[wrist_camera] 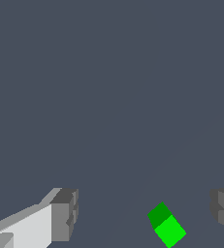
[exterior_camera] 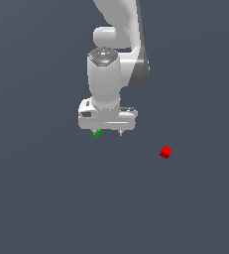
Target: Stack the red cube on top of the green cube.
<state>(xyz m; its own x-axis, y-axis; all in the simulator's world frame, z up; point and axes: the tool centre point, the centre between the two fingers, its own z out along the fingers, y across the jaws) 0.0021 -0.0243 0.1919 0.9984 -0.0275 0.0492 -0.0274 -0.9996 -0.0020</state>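
Pincer (exterior_camera: pixel 108 132): fingers spread, empty, hanging over green cube (wrist_camera: pixel 166 224), the base block; red cube (exterior_camera: pixel 166 152) lies well apart, ungrasped, awaiting pickup for stacking.

A plain, flat, dark slate-grey surface (exterior_camera: pixel 46 198) fills the whole exterior view, with no visible walls, windows, furniture or horizon. The light is soft and even. In the wrist view the same matte grey ground (wrist_camera: pixel 108 72) spreads without texture or markings.
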